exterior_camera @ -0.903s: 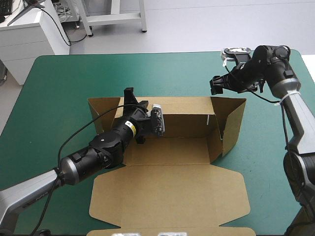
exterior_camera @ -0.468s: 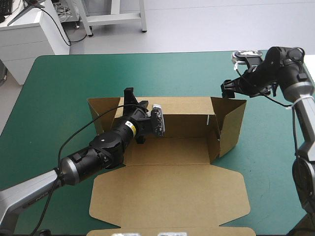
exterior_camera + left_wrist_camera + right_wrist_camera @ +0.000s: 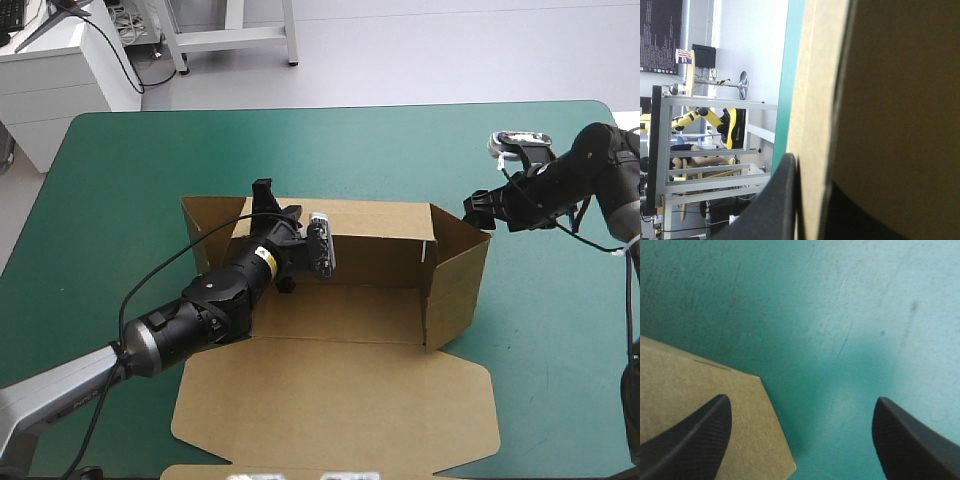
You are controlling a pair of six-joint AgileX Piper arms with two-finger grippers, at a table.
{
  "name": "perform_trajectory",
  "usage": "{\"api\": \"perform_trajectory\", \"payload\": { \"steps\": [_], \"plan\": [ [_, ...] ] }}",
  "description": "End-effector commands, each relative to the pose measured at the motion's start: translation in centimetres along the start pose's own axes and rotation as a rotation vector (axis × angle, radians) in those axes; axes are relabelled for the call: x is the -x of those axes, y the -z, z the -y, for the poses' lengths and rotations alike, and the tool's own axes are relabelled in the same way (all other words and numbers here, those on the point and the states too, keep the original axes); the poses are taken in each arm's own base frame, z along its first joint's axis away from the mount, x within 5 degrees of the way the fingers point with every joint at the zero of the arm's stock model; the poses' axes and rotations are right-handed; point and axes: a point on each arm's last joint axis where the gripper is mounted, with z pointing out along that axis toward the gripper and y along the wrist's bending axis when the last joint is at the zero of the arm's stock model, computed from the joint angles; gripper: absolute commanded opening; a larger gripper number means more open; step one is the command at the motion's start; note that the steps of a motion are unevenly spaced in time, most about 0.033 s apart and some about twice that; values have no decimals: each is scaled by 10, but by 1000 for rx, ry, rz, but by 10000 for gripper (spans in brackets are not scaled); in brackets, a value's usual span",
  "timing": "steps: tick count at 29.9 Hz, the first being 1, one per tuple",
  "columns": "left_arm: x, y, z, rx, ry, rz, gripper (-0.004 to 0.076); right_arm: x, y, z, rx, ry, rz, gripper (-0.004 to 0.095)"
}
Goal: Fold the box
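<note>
The table, under its teal-green cover, is taking up most of the high view, and the brown box is sitting near its middle, a little toward the near edge. The box is standing partly built. Its back wall is standing upright along the far side. Its right wall is standing up too, though angling outward rather than sitting square. The lid is lying flat on the cover toward the near edge. The left side panel is showing beyond the left arm, but the arm is hiding too much of it to tell whether it is raised. By my judgement the work is sitting about midway: two walls are up, while tucking the side flaps, settling the left side and squaring the right wall are looking like what is left. The left gripper is pinching the top edge of the back wall near its left end, its black fingers all but meeting with the board between them. The right gripper is hovering just beside the far top corner of the right wall, fingers spread wide and holding nothing, with one corner of board lying under one finger.
</note>
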Motion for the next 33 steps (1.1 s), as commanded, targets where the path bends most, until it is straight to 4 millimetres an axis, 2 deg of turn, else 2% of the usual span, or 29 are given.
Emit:
{"api": "perform_trajectory", "payload": {
  "steps": [1, 10, 22, 33],
  "plan": [
    [-7, 4, 0, -14, 102, -72, -8, -12, 22, -13, 44, 25, 39, 693],
    [-7, 4, 0, -14, 102, -72, -8, -47, 18, -22, 110, 46, 33, 693],
    [-7, 4, 0, -15, 102, -65, -8, -92, 11, -37, 210, 149, 240, 694],
    [-6, 4, -2, 9, 68, -58, -8, -95, 9, -45, 303, 172, 272, 694]
  ]
}}
